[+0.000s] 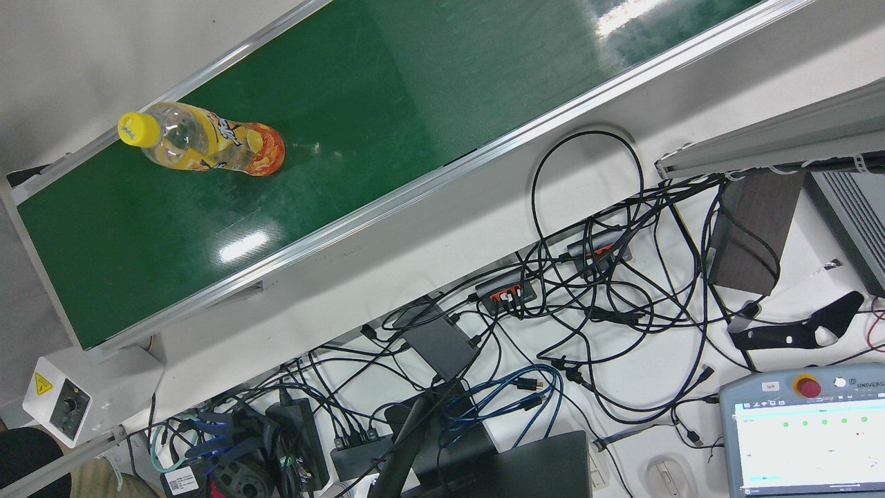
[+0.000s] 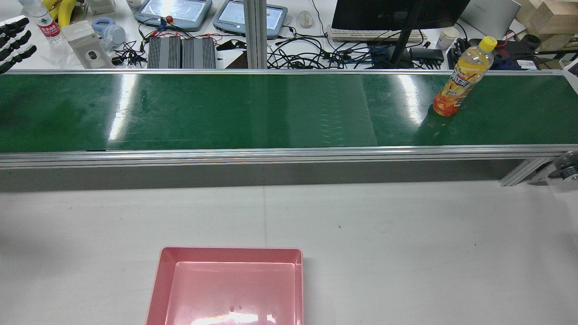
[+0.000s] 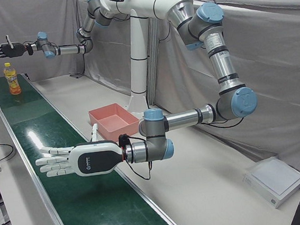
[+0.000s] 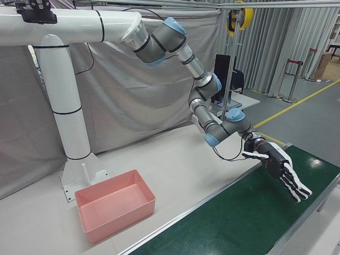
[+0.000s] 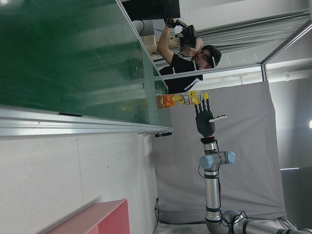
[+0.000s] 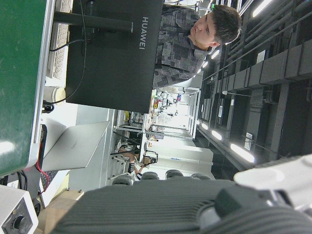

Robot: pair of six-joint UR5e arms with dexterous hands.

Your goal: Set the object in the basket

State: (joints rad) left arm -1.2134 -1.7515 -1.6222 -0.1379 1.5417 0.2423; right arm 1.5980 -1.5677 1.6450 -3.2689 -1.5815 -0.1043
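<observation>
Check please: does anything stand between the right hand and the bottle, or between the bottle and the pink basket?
Nothing visible. The right hand hangs open near the bottle with clear air between; only the belt's low rail and bare table lie before the basket.

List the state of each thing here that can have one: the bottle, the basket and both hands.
bottle: upright on the green belt, cap on, unheld.
pink basket: empty, on the white table.
left hand: open, over the belt, holding nothing.
right hand: open, raised, apart from the bottle.
</observation>
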